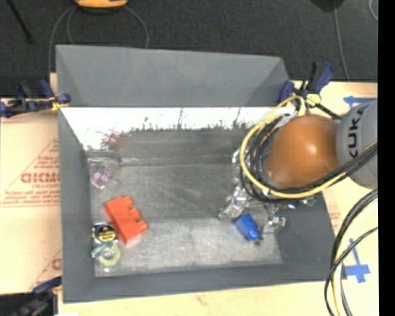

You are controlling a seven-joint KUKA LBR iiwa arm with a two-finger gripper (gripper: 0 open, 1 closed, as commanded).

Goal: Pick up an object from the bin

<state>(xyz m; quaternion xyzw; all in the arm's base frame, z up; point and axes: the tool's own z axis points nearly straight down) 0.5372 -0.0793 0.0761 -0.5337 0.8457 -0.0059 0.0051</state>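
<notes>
On my feed the bin [184, 242] looked like dull grey metal, its floor matt and scratched, its back wall pale and speckled. The red block [125, 219] read as smooth moulded plastic with a slight sheen, and so did the small blue piece [248, 228]. By the left wall lay a clear, glassy plastic bit [100, 175]. The pincer [252, 216] showed bright bare metal. The orange cover [301, 151] above it was glossy.
</notes>
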